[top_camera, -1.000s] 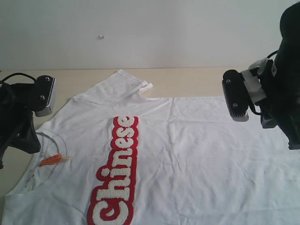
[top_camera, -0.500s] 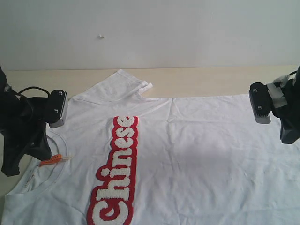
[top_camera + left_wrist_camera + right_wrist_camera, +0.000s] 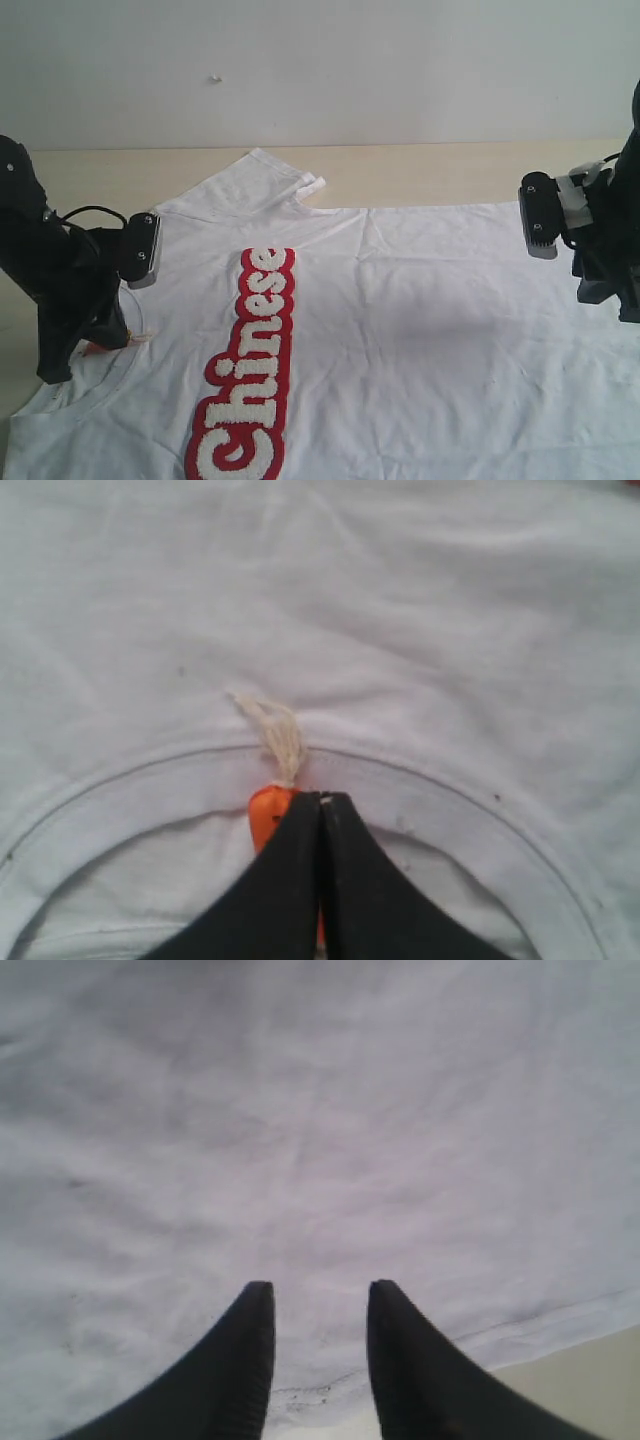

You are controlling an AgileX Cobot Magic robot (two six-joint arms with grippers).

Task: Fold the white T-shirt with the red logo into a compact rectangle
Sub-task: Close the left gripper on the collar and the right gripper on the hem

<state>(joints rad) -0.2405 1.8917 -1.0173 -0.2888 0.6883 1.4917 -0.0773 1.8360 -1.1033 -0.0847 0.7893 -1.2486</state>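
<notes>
Large white cotton short-sleeved T-shirt is lying flat, front up, covering most of the beige counter. The fuzzy red-and-white "Chinese" logo strip is running across its chest. The black left claw is pointing down at the collar. The black right claw is sitting over the shirt's opposite edge.

one t-shirt; one logo; two claws
</notes>
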